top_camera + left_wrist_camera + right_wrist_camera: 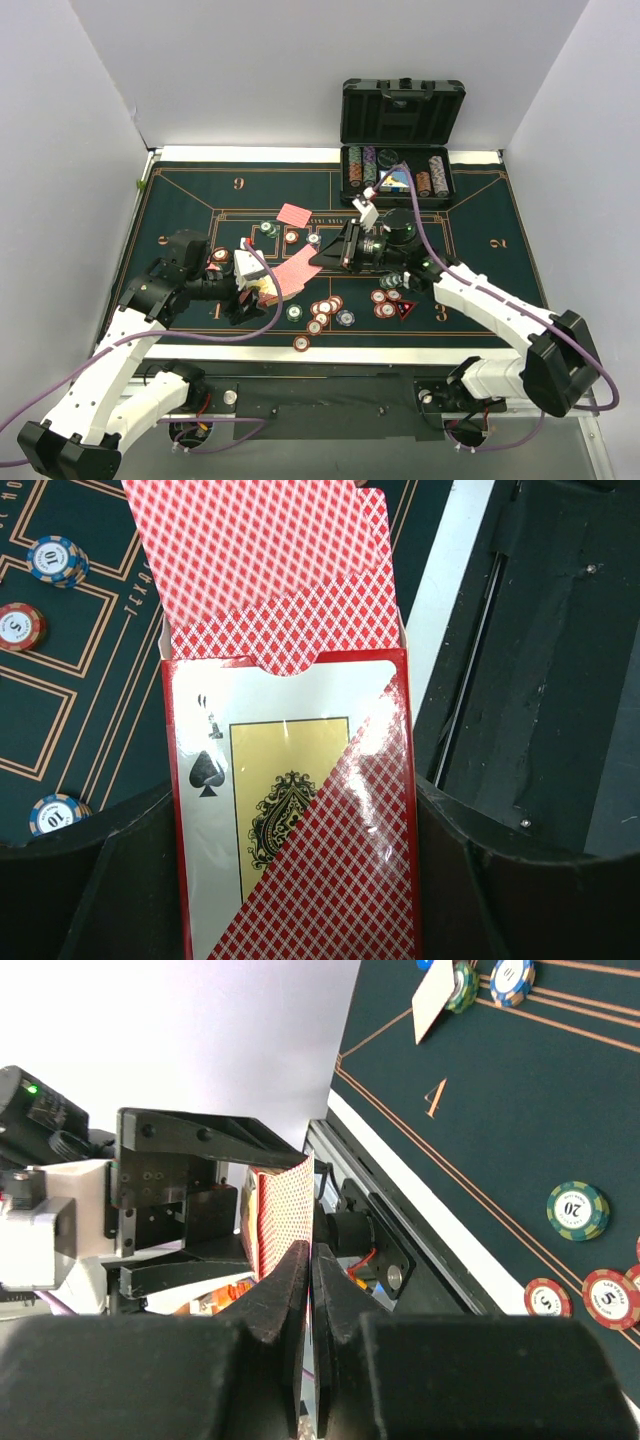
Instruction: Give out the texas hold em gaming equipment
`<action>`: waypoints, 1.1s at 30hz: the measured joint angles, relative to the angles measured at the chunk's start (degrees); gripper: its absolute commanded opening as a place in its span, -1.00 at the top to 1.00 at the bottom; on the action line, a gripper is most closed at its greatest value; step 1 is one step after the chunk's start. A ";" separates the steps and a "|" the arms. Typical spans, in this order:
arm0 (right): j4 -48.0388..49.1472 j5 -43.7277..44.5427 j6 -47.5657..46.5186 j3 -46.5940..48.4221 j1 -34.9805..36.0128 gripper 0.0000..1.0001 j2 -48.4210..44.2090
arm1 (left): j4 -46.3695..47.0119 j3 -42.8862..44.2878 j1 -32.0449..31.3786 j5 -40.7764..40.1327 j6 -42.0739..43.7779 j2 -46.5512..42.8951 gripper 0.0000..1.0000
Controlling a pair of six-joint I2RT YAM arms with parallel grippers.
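Between both grippers, above the near-left felt mat (pixel 480 290): playing card (pixel 283 1210) sticking out of card box (pixel 290 810). Right gripper (pixel 310 1290) pinched tight on the card's edge; left gripper (pixel 290 880) clamps the box sides. Card likely light, slick, bendy: pull straight along the box. Poker chips (pixel 322 312) lie close by; freer felt far-left.

green chip (pixel 578 1210) reads 20, blue chip (pixel 55 558) 10, felt mat (pixel 480 1130) shows 4.

Pink-red cards (pixel 262 552) jut from box (pixel 290 830) — chips (pixel 325 308) (scattered).
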 measured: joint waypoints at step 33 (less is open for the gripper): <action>-9.92 12.17 -15.02 -15.23 -20.26 1.00 5.81 | 0.79 0.02 0.00 0.22 0.00 -0.31 1.00</action>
